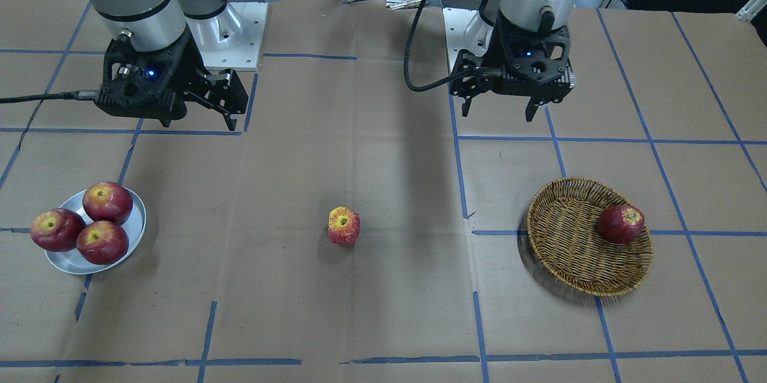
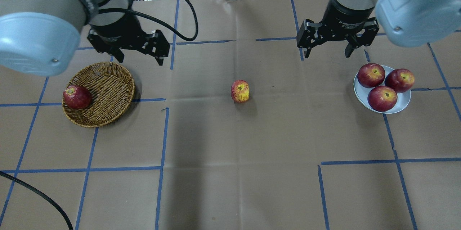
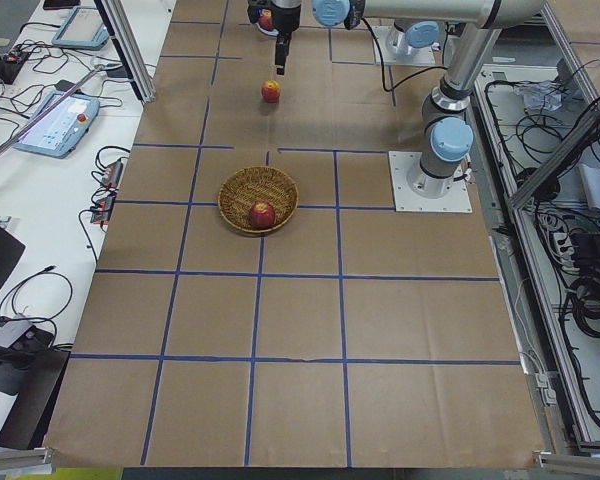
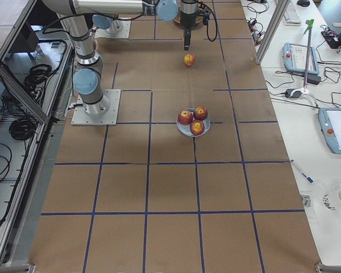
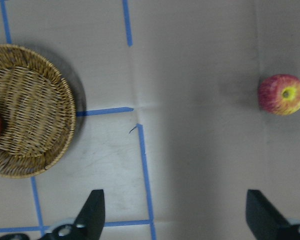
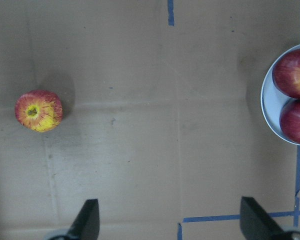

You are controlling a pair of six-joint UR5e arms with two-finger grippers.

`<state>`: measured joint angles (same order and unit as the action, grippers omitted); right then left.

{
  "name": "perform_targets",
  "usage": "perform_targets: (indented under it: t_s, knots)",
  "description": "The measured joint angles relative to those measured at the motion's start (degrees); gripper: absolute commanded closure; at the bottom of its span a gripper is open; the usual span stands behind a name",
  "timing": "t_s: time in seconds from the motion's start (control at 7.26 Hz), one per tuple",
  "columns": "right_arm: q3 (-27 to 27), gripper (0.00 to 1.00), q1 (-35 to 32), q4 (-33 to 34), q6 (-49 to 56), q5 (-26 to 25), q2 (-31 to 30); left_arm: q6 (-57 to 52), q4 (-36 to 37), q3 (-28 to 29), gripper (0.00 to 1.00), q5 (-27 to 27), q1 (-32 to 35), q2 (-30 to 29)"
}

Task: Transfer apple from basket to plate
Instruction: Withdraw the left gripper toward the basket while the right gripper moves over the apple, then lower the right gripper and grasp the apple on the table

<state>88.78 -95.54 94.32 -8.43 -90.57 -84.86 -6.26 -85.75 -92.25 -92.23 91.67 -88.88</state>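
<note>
Streaky pinkish-red and yellow round its stem hollow, the apple (image 2: 240,91) stands upright alone on the brown paper worktop (image 2: 230,158). It lies about midway between the wicker basket (image 2: 108,79) and the pale plate (image 2: 404,100), well apart from both. So it is out of the basket but not yet on the plate.

I judge that middle spot to be a relay point. The basket lies on my left arm's side and the plate on my right arm's side, so the centre is ground both can reach.

My left gripper (image 2: 140,61) hangs above the worktop just beyond the basket. Its jaws are spread wide and hold nothing. My right gripper (image 2: 327,55) hangs near the far side of the plate, jaws likewise parted and empty. Both wrist views look straight down and keep the apple in sight, which suits lining up a top-down pick.

One dark red apple (image 2: 76,97) rests against the basket's rim. Three more dark red apples (image 2: 382,98) crowd the plate, leaving only a narrow bare strip for a fourth.

Blue tape lines (image 2: 162,132) grid the paper. I can read no brand, label or writing on the fruit, basket or plate.
</note>
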Motion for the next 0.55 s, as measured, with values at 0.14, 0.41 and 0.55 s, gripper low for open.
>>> perform_targets:
  t_s: [0.14,0.41,0.55]
  knots:
    - [-2.8,0.0,-3.1,0.3,-3.5,-0.1,3.5,-4.3,-1.2,-0.1,0.01,0.1,-2.8,0.6]
    - [-7.0,0.0,-8.8,3.5,-10.7,-0.4,10.7,-6.6,-2.2,0.0,0.01,0.4,-4.7,1.3]
    - [-7.5,0.0,-11.1,6.6,-13.1,-0.5,13.7,-6.7,-2.3,0.0,0.01,1.1,-4.8,1.8]
